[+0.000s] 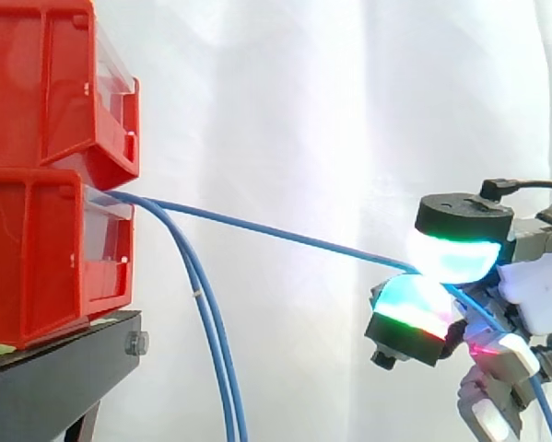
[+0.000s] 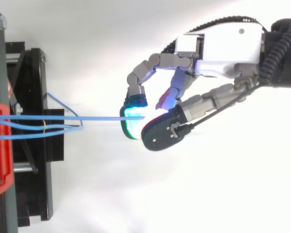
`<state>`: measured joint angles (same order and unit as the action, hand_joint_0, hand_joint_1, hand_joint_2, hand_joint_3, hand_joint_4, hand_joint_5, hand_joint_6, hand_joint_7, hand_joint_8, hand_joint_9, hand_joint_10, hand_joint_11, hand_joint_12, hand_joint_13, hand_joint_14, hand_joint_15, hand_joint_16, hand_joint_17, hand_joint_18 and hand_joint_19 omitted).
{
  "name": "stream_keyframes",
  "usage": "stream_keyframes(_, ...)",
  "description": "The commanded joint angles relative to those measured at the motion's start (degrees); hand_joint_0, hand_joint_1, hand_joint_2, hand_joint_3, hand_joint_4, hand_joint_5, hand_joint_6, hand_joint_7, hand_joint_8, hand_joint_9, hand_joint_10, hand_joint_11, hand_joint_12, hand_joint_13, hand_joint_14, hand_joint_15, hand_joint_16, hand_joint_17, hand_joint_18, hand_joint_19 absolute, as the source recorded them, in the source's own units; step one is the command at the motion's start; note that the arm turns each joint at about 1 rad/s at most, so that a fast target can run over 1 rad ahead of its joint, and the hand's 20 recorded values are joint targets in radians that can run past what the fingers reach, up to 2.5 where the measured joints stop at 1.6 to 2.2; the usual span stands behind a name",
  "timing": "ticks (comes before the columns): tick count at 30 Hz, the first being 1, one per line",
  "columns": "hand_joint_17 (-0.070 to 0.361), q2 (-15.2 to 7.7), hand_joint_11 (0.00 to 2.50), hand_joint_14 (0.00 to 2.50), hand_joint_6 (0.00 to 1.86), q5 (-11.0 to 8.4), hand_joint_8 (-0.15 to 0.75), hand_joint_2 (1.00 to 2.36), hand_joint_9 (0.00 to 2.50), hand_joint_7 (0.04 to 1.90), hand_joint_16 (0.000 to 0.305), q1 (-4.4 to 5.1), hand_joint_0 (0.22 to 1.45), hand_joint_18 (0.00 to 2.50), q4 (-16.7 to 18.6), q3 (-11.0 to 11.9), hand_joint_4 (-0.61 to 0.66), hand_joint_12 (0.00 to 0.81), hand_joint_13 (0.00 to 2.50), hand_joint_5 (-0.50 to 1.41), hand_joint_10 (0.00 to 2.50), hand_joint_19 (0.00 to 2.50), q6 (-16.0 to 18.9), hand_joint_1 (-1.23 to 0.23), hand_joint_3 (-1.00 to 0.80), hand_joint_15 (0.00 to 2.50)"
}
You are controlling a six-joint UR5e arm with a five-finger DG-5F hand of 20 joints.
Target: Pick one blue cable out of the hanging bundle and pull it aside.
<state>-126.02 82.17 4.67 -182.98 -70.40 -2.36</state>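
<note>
While one blue cable (image 1: 276,233) runs as a straight, taut line from the mouth of the lower of the red bins (image 1: 45,249) out to the hand (image 2: 223,48), the step in hand looks to be the pulling aside rather than the picking. The rest of the bundle (image 1: 209,331) droops from that same bin mouth and hangs just in front of the bins, well apart from the hand. The chosen strand is thus already clear of its fellows along most of its length.

Well out from the bins, at about the height of the lower one, the hand has its fingers curled. Two glowing pads (image 1: 451,258) are pressed together on the cable in a pinch, and the strand enters between them from the bin side. Beyond the pinch the cable's tail drops away beneath the hand, on the side away from the bins. The remaining fingers are bent loosely and seem to touch nothing.

The next move likely calls for carrying the strand further from the bins, or sideways off the bundle's line, with the pinch kept firm. A thin, smooth cable could slip through the pads. From above, slack loops of the other cables lie close to the bins, where they might catch and be dragged along.
</note>
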Motion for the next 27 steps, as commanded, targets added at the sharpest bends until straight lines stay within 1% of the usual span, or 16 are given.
stream_keyframes(1, 0.084, 0.0, 0.57, 0.02, 0.86, -0.08, 0.207, 1.02, 1.25, 1.12, 0.037, 0.08, 0.59, 0.77, 0.0, 0.0, -0.08, 0.229, 0.93, -0.01, 0.02, 0.51, -0.4, -0.73, -0.21, 0.55)
stream_keyframes(13, 0.085, 0.0, 0.57, 0.02, 0.86, 0.01, 0.211, 1.02, 1.25, 1.12, 0.038, 0.08, 0.59, 0.77, 0.6, 0.0, -0.07, 0.233, 0.93, -0.01, 0.02, 0.5, -2.1, -0.73, -0.21, 0.55)
stream_keyframes(19, 0.086, 0.0, 0.57, 0.02, 0.86, -0.17, 0.21, 1.02, 1.25, 1.12, 0.038, 0.34, 0.59, 0.77, 0.3, -0.4, -0.07, 0.234, 0.93, -0.01, 0.02, 0.5, -3.0, -0.73, -0.21, 0.54)
stream_keyframes(21, 0.087, 0.0, 0.56, 0.02, 0.86, -0.17, 0.213, 1.02, 1.26, 1.12, 0.038, 0.43, 0.59, 0.78, 0.3, -1.1, -0.07, 0.236, 0.93, -0.01, 0.02, 0.5, -3.4, -0.73, -0.21, 0.54)
stream_keyframes(22, 0.087, 0.0, 0.56, 0.02, 0.86, -0.08, 0.209, 1.02, 1.26, 1.12, 0.039, 0.52, 0.59, 0.78, 0.3, -2.3, -0.07, 0.236, 0.93, -0.01, 0.02, 0.5, -3.9, -0.73, -0.21, 0.54)
stream_keyframes(23, 0.087, 0.0, 0.55, 0.02, 0.86, -0.08, 0.212, 1.02, 1.26, 1.12, 0.038, 0.52, 0.59, 0.77, 0.5, -2.8, -0.07, 0.234, 0.93, -0.01, 0.02, 0.49, -3.8, -0.73, -0.21, 0.54)
stream_keyframes(24, 0.087, -0.1, 0.56, 0.02, 0.86, -0.08, 0.213, 1.02, 1.26, 1.12, 0.038, 0.69, 0.59, 0.77, 1.0, -3.6, -0.07, 0.237, 0.93, -0.01, 0.02, 0.49, -3.8, -0.73, -0.21, 0.54)
stream_keyframes(25, 0.087, 0.0, 0.56, 0.02, 0.86, -0.08, 0.208, 1.02, 1.26, 1.12, 0.038, 0.87, 0.59, 0.77, 2.5, -4.8, -0.07, 0.234, 0.92, -0.01, 0.02, 0.5, -3.8, -0.72, -0.21, 0.54)
stream_keyframes(27, 0.087, 0.0, 0.56, 0.02, 0.86, -0.08, 0.213, 1.02, 1.26, 1.12, 0.039, 1.13, 0.59, 0.78, 4.0, -5.8, -0.07, 0.237, 0.92, -0.01, 0.02, 0.49, -3.8, -0.72, -0.21, 0.54)
